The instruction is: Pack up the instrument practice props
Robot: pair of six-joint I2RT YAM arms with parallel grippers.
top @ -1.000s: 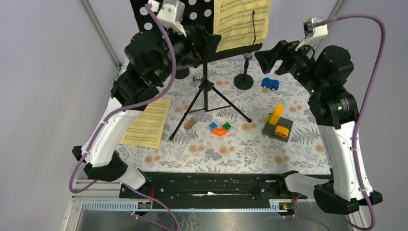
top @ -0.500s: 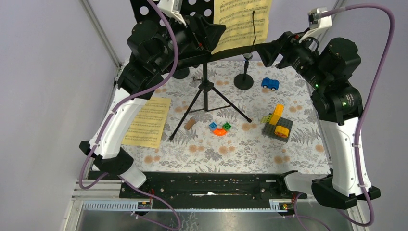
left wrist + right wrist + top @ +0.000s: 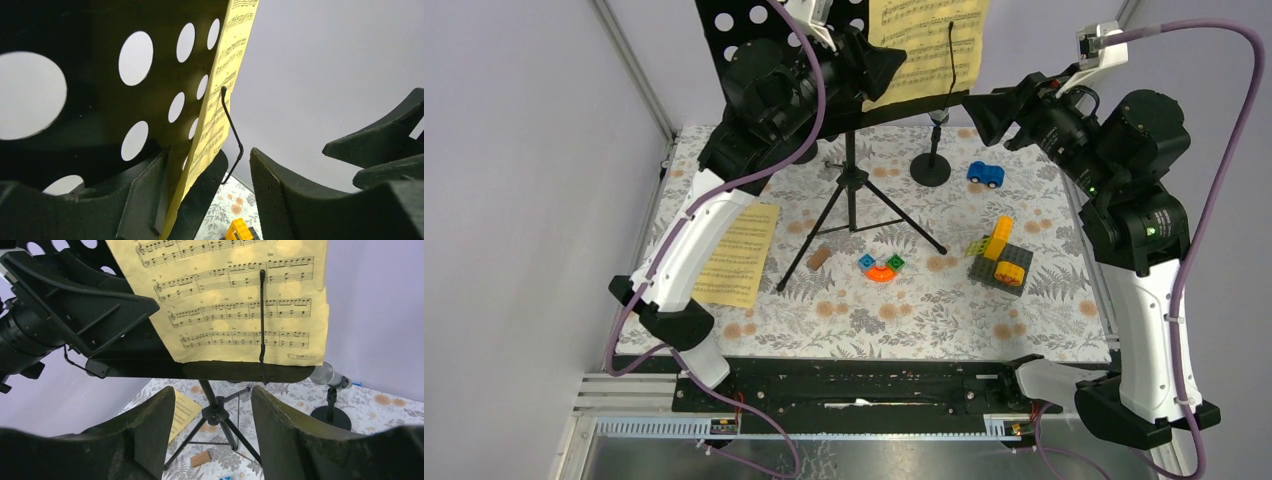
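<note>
**Both grippers spread at the raised rack; tight on the right flank**

Edges and room: the music rack (image 3: 95,100) stands at the back of the table (image 3: 904,320), its perforated desk high above the mat and its tripod legs splayed toward the middle. A silver microphone (image 3: 325,374) in its round-based holder (image 3: 931,168) stands just right of the tripod, near the right gripper (image 3: 212,390). Bare mat shows along the near edge.

I read the left gripper (image 3: 207,165) as spread. It straddles the side edge of the yellow sheet (image 3: 215,100) propped on the rack, but I cannot tell whether it touches. A wire retainer (image 3: 262,315) crosses that sheet. The right gripper is spread and holds nothing. It faces the rack's lower shelf with air between.

A second sheet (image 3: 734,255) lies flat by the table's left edge, well apart from both grippers.
</note>
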